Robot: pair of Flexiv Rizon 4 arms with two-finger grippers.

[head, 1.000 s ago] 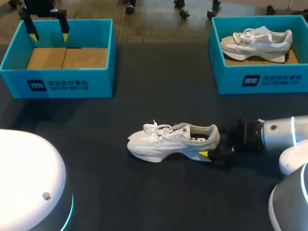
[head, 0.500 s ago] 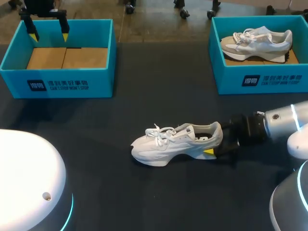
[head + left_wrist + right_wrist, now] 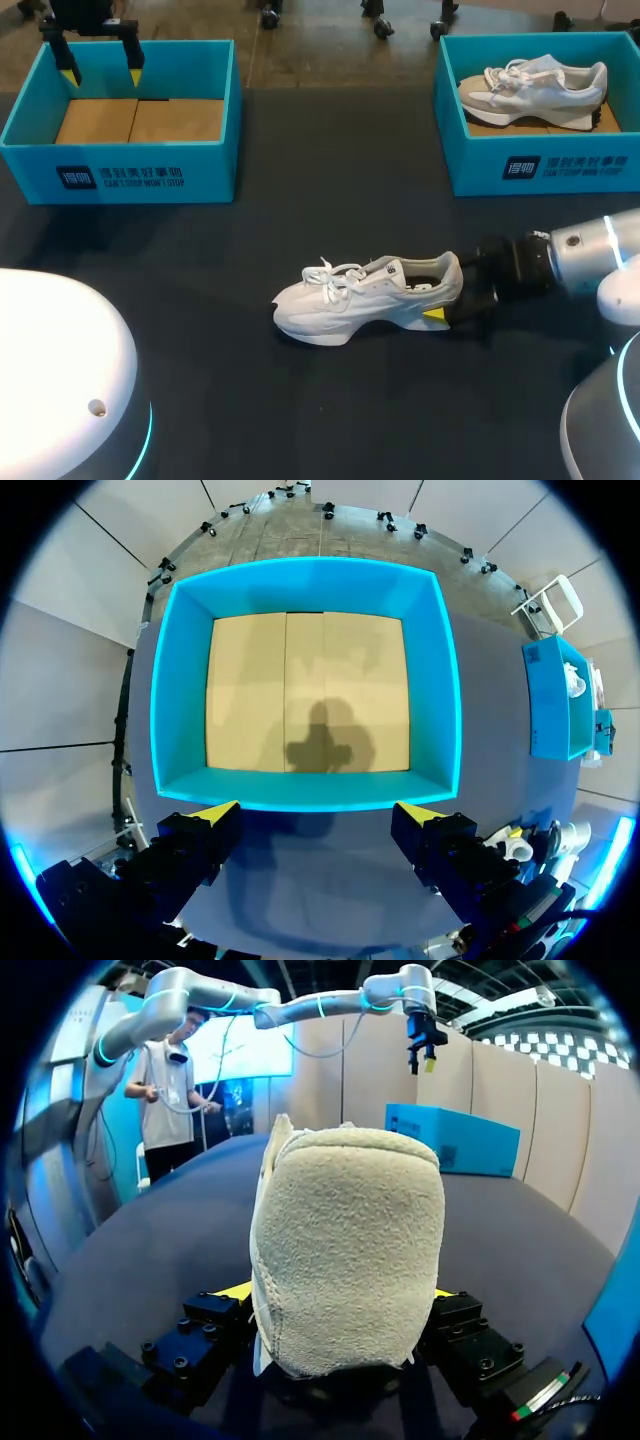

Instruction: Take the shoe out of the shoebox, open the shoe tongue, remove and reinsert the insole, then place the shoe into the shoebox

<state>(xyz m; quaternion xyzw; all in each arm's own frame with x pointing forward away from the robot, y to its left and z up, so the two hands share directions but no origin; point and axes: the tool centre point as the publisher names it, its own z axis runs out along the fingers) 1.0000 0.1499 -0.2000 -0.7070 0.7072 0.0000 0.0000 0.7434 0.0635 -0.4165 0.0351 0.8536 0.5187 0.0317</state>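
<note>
You have a dark, matte table point(image 3: 300, 420) in front of you, with a bright blue open box at each far corner. The white shoe point(image 3: 365, 298) stands out on the table between them, nearer the right side, with its toe pointing left and its laces loose and looped. The inside of its opening reads as a dark hollow ringed by a grey lining.

Your right gripper point(image 3: 338, 1291) is clamped on the heel. From its wrist you see mostly the rounded heel, with a nubby, suede-like surface. That bulk hides nearly all of both fingers, leaving thin yellow slivers pressed against either side. From above, only one yellow tip shows under the heel.

Your left gripper point(image 3: 318, 810) hangs over the left shoebox point(image 3: 120, 175) with its fingers spread wide, holding nothing. That box has smooth blue walls and a flat cardboard floor point(image 3: 305, 690). The right shoebox point(image 3: 540, 165) is cut off at the edge and holds a second shoe point(image 3: 535, 90), pale with a grey toe.
</note>
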